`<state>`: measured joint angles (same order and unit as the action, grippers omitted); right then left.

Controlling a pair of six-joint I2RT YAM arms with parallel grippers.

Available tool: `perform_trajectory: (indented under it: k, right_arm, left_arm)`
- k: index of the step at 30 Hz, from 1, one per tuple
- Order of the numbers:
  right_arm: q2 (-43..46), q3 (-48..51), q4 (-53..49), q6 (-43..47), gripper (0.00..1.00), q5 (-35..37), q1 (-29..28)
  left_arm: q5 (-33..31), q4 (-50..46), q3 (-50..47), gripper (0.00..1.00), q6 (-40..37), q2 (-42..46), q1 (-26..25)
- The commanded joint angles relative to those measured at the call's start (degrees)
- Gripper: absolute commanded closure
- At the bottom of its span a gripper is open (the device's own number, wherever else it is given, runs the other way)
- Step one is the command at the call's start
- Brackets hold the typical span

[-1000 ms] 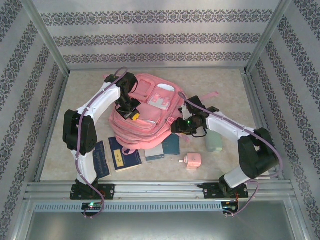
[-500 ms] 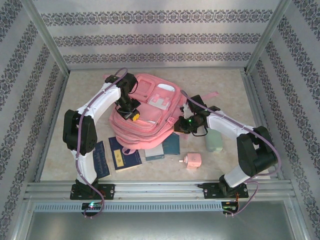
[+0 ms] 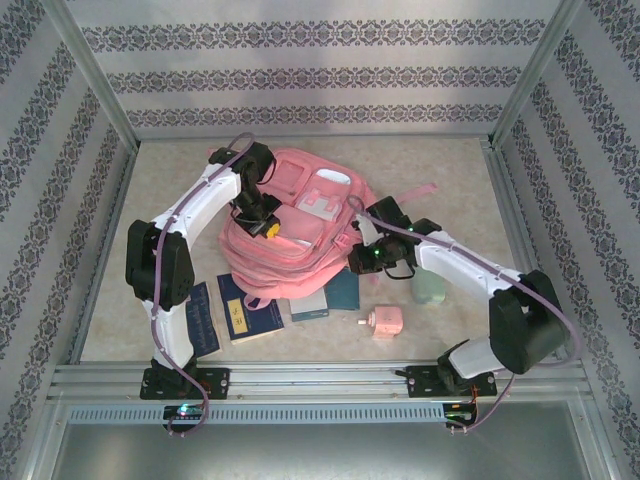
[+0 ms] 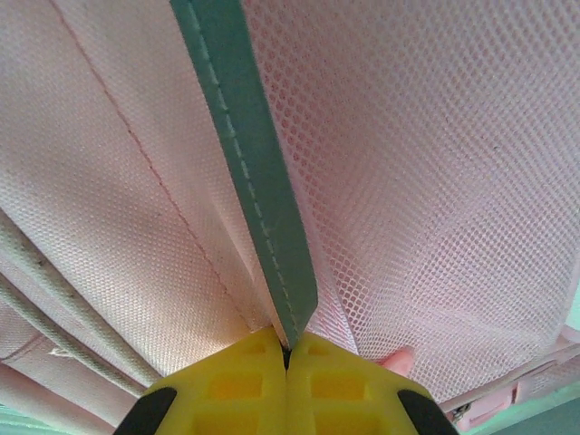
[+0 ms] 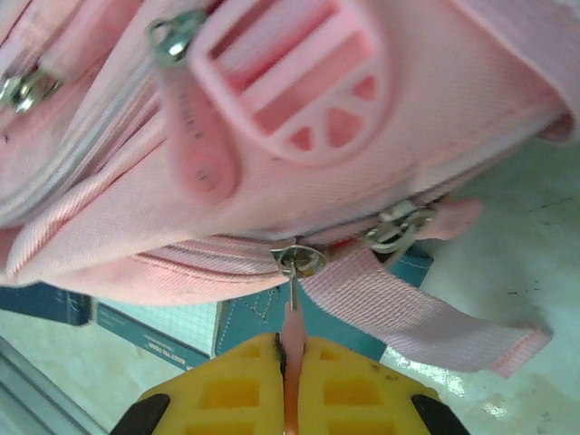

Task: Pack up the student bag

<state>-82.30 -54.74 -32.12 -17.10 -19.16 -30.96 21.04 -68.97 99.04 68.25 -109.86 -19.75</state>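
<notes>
Two arms reach over the table [image 3: 460, 170] in the top view and meet at the student bag [image 3: 300, 250]. The bag lies flat in the middle of the table with its pockets facing up. The left gripper [image 3: 270, 231] is down on the left part of the bag, and the right gripper [image 3: 353, 262] is at the bag's near right edge. Dark blue books [image 3: 240, 318] lie at the bag's near side, one tucked partly under it. A small pink object [image 3: 386, 322] and a pale green one [image 3: 430, 287] sit on the near right, apart from the bag.

From the left wrist, the left gripper's [image 4: 285, 349] yellow fingers [image 4: 236, 385] are pressed together. They pinch the end of a green trim band [image 4: 249, 172] that borders the pink mesh [image 4: 435, 181] of the bag.

From the right wrist, the right gripper [image 5: 292, 362] is clamped together on a thin pink zipper pull [image 5: 292, 322]. The pull hangs from a metal slider [image 5: 300, 260] on the bag's edge. A pink buckle [image 5: 290, 82] sits higher up on the fabric, and a pink strap [image 5: 417, 317] trails right across the table. Part of a blue book [image 5: 249, 322] shows beneath the bag.
</notes>
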Motion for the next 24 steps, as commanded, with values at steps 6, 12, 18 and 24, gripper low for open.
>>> perform_trajectory:
  k: [6, 12, 18, 24]
  right_arm:
    - [4.4, 0.3, 1.7, 8.9, 0.93, 6.2, -5.9]
    - [3.3, -1.1, 3.5, 10.7, 0.91, 7.5, -10.3]
    - [1.4, -1.4, 6.9, 11.1, 0.89, 8.5, -14.0]
    - [-0.3, -2.4, 9.0, 12.5, 0.87, 8.7, -18.6]
  left_arm:
    - [4.1, 1.7, 1.4, 1.0, 7.2, 3.1, 0.5]
    - [6.5, 7.1, -2.3, 1.0, 12.8, 5.5, 0.3]
    - [8.4, 14.8, -9.8, 1.0, 20.4, 9.4, 0.3]
    - [7.0, 21.3, -16.4, 1.0, 26.0, 13.4, 0.2]
